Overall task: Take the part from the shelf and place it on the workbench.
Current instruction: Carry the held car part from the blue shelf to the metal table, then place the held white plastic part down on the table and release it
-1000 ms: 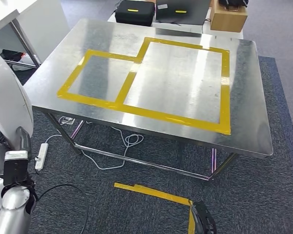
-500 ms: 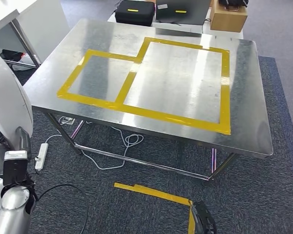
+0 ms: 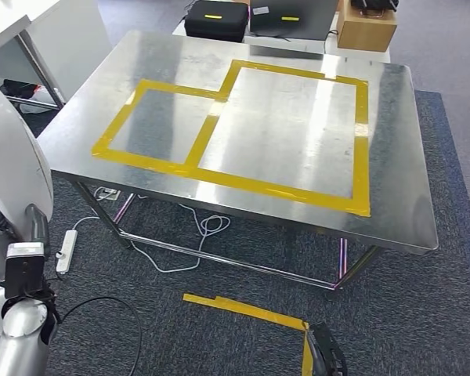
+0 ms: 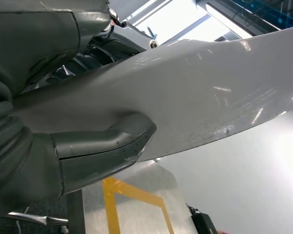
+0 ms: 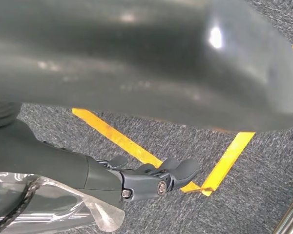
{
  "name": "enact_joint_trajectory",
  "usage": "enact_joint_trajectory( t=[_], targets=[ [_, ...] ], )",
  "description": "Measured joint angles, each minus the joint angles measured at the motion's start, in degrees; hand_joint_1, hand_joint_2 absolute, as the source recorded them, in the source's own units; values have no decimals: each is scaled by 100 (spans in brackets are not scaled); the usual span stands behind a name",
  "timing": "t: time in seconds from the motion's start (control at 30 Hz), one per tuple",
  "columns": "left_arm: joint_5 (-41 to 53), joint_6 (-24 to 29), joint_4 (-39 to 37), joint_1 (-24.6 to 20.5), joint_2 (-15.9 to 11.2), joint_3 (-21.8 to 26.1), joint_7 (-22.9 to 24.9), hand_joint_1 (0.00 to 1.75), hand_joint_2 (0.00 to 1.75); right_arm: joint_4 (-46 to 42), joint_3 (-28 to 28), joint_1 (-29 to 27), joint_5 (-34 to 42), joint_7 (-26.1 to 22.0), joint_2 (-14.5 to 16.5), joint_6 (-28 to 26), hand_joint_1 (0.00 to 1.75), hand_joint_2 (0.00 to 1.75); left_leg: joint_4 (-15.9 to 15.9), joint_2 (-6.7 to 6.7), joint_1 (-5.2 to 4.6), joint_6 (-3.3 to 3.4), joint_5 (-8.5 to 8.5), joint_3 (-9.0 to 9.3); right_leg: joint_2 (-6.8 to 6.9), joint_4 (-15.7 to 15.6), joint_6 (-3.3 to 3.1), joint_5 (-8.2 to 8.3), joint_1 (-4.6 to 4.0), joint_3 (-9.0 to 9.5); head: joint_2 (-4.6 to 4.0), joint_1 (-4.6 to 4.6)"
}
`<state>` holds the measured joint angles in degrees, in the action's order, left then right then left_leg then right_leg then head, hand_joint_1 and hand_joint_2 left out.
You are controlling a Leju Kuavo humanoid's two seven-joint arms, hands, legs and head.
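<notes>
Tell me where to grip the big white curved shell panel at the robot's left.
By its lower edge, from below: the white curved shell panel is broad and smoothly bowed, so probably only an edge fits between thumb and fingers. The left hand grips it that way, thumb flat on one face.

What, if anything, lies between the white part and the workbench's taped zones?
Nothing visible does. The white part, held by the left robot hand, is beside the workbench, whose yellow-taped zones are bare.
</notes>
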<state>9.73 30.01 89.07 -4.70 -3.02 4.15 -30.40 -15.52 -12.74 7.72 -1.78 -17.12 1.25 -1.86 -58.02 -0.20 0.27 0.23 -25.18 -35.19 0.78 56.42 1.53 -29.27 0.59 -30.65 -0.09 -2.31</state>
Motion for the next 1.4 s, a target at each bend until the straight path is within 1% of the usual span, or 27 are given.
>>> enact_joint_trajectory(
  t=[0.13,0.27,0.43,0.57,0.83,1.4],
  targets=[
    [0,0,0,1,0,0,0,175,175,5,-2,-3,-157,90,-1,-61,0,0,0,0,0,0,0,0,0,0,0,0,0,-1,0,1],
    [0,-1,-3,-1,0,3,-1,175,175,59,-62,-61,-486,381,-23,-134,0,0,0,0,0,0,-1,0,1,0,0,-1,0,-2,0,1],
    [0,-29,-51,-49,-7,7,-43,175,175,163,-294,-238,-879,734,-188,25,0,0,0,0,-1,1,-3,-1,0,0,1,-3,1,-2,0,1],
    [0,-37,-92,-131,-14,4,-72,175,175,231,-459,-321,-1021,890,-335,61,0,0,0,0,-2,1,-3,-1,-1,-1,1,-3,1,-2,0,1],
    [-11,-49,-148,-161,-17,2,-72,175,175,278,-585,-351,-1063,951,-476,61,0,0,0,0,-1,1,-3,0,-2,-1,1,-2,1,-3,0,1],
    [-36,-70,-237,-199,-15,-5,-73,175,175,278,-607,-324,-1062,943,-487,105,0,0,0,1,-1,1,-3,0,-2,-1,0,-4,1,-3,0,0]
  ],
)
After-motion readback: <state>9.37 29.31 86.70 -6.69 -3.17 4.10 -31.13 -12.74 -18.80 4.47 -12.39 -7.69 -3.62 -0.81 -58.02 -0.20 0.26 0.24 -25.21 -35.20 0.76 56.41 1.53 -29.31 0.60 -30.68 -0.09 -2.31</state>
